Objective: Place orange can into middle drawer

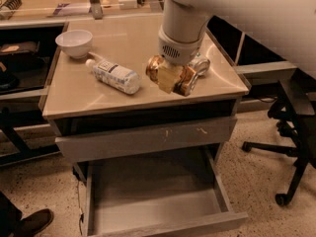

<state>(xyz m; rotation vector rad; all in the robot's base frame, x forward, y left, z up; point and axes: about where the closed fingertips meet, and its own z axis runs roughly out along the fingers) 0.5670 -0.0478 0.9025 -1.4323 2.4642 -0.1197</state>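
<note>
My gripper (169, 79) hangs from the big white arm over the front right part of the tabletop (74, 100). It is shut on the orange can (187, 81), a dented golden can held on its side a little above the table, near the front edge. The middle drawer (163, 225) is pulled open below the table, wide and shallow with a bare grey floor. It lies below and slightly left of the held can.
A clear white-labelled bottle (114, 75) lies on the table left of the gripper. A white bowl (74, 42) sits at the back left. A silver-green can (201, 63) lies behind the gripper. A scratched grey drawer front (148, 138) is shut above the open drawer. An office chair (295, 132) stands right.
</note>
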